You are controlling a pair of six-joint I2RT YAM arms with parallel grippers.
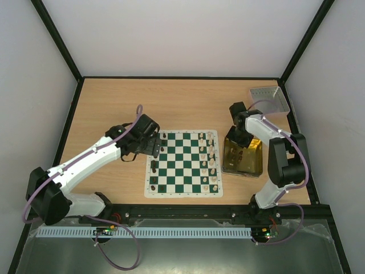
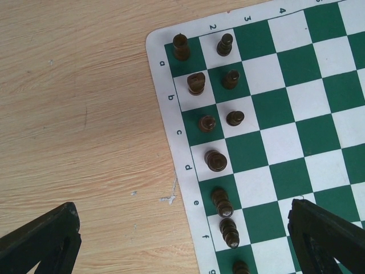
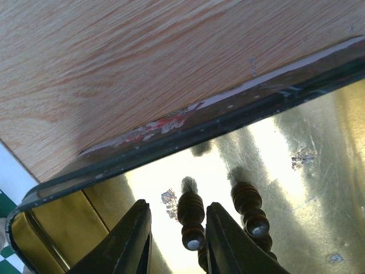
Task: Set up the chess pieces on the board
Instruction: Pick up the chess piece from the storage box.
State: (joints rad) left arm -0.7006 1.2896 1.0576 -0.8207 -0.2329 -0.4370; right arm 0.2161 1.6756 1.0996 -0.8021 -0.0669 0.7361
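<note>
Board [image 1: 183,164] at table [image 1: 114,103] middle, toward near edge. Black pieces [image 2: 215,161] on its left side, cream pieces [image 1: 212,160] on right side. Left gripper [image 1: 158,146] over board left border, fingers wide apart, holding nothing. Right gripper [image 3: 177,231] down inside yellow tray [image 1: 259,151] near right edge, fingers narrowly apart astride lying dark piece [image 3: 191,214], not clamped.
</note>
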